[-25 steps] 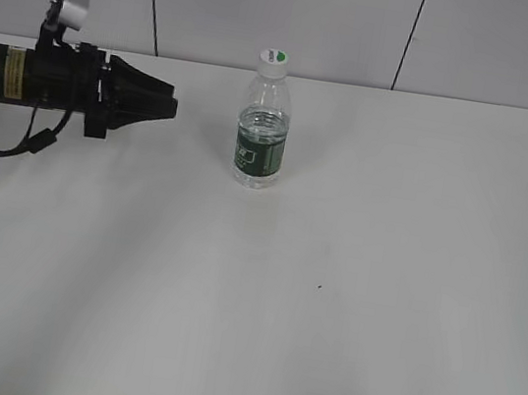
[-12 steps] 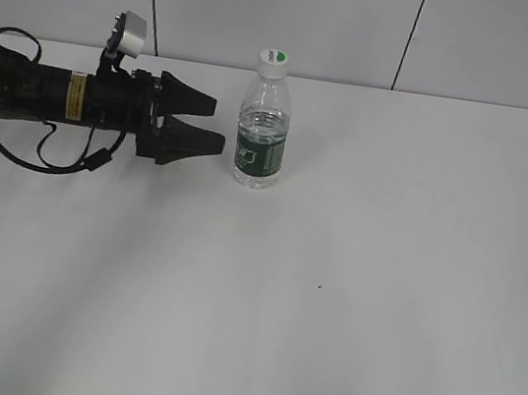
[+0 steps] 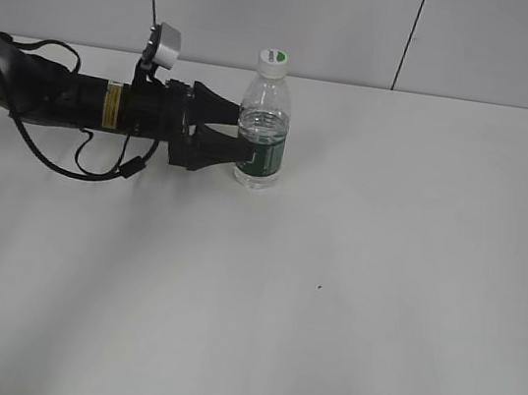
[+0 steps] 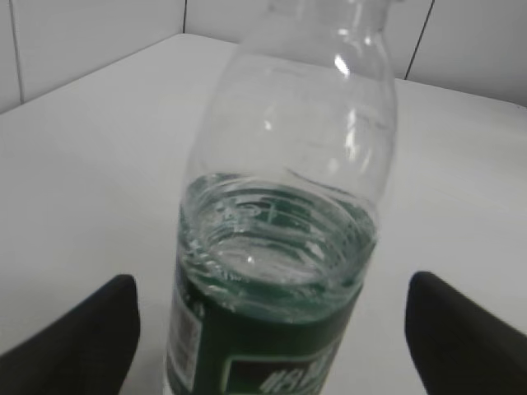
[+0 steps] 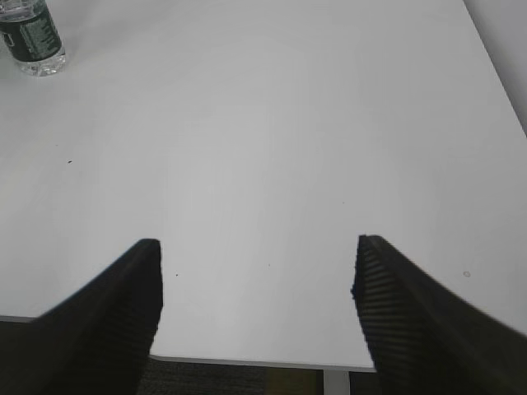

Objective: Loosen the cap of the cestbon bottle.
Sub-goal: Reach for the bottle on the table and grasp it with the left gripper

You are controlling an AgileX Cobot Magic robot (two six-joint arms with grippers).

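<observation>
I have the cestbon bottle (image 3: 264, 123) standing upright toward the far side of the table (image 3: 348, 300), its cap (image 3: 274, 58) on top, and I take the bottle as my landmark. My left gripper (image 3: 243, 139) comes at it level from the left, fingers spread and straddling the bottle at the height of the dark green label (image 4: 272, 354). In the left wrist view one finger shows on each side of the bottle with bare table between finger and plastic, so I judge them released, not gripping; whether the tips brush the bottle in the exterior view I cannot quite tell.

My right gripper (image 5: 255, 296) hangs well away from the bottle, near the table's front edge, fingers wide apart and holding nothing; the bottle sits small in the far left corner of its view.

To do this step well, I would centre the bottle between the left fingers and close firmly on the ribbed, labelled part, not the soft shoulder. Squeezing too hard could dent it; a lopsided approach could tip it. Then the right gripper would take the cap from above.
</observation>
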